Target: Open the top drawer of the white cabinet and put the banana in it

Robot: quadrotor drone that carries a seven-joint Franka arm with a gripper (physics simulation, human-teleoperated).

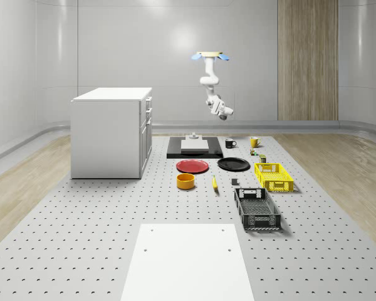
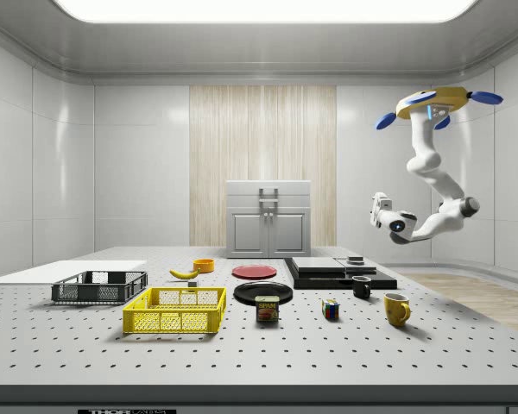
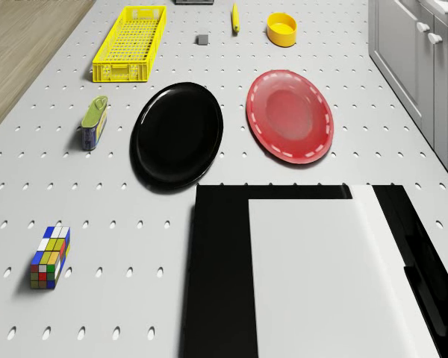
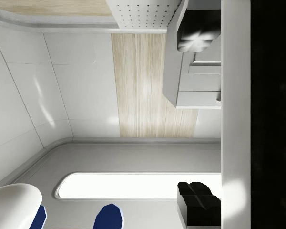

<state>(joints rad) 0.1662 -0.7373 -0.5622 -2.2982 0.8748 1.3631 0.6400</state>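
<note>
White and closed, the cabinet (image 1: pixel 111 133) stands on the perforated counter (image 1: pixel 81 213) at the whole-scene view's left, its drawers all shut. The banana (image 1: pixel 214 182) lies on the counter well apart from it, between the orange bowl (image 1: pixel 185 181) and the yellow crate (image 1: pixel 273 176), in front of the red plate (image 1: pixel 192 166) and black plate (image 1: pixel 233 164). The drone (image 1: pixel 212 56) hovers high above the far end of the counter, beyond the black-and-white slab (image 1: pixel 194 147). Its arm hangs down and bends, with the jaws (image 2: pixel 381 212) in mid-air, touching nothing; I cannot tell whether they are open or closed.
</note>
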